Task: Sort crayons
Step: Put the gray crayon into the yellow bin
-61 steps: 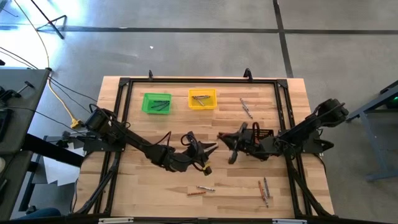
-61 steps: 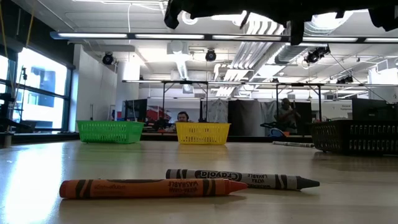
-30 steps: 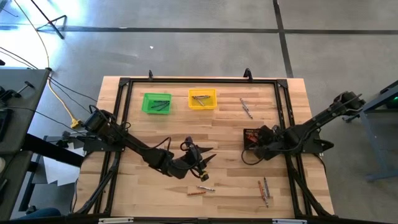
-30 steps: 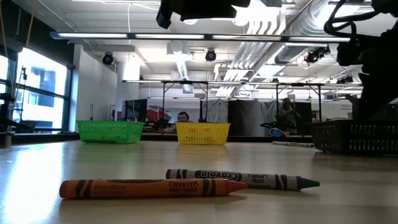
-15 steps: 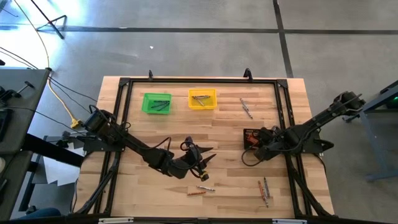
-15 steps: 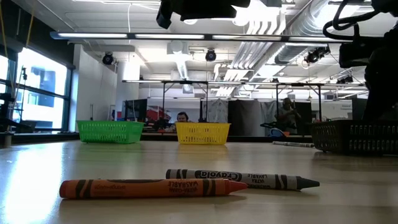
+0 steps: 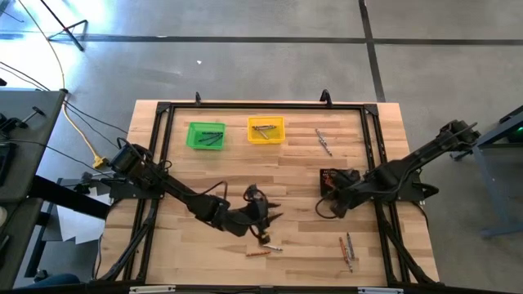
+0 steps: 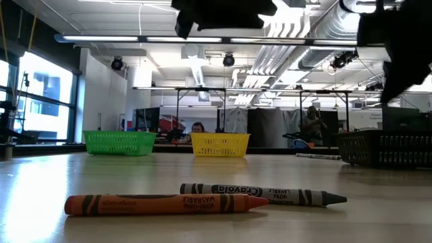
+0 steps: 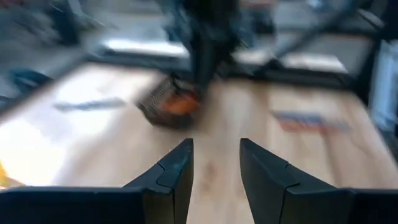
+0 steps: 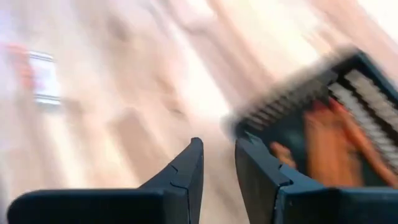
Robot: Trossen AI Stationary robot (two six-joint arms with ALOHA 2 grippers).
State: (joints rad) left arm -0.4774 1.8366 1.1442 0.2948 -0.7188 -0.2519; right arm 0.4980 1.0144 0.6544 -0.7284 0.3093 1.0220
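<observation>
An orange-red crayon (image 8: 165, 203) and a grey crayon (image 8: 263, 194) lie side by side on the table near its front edge (image 7: 261, 249). Two more crayons (image 7: 346, 249) lie near the front right, and grey ones (image 7: 324, 140) at the far right. Orange-red crayons (image 10: 329, 140) lie in the black bin (image 7: 337, 178). My left gripper (image 9: 216, 146) hovers open above the table's middle (image 7: 274, 216), just beyond the front pair. My right gripper (image 10: 217, 149) hangs open beside the black bin's near edge (image 7: 329, 204), with nothing between its fingers.
A green bin (image 7: 206, 135) and a yellow bin (image 7: 266, 129) stand at the far side, each with crayons inside. A black frame (image 7: 163, 110) runs along the table's edges. Bare wood lies between the bins and the grippers.
My right gripper has come down beside the black bin, which stays in place. My left gripper has kept its place but has turned, its fingers swinging toward the table's near edge and the front pair of crayons.
</observation>
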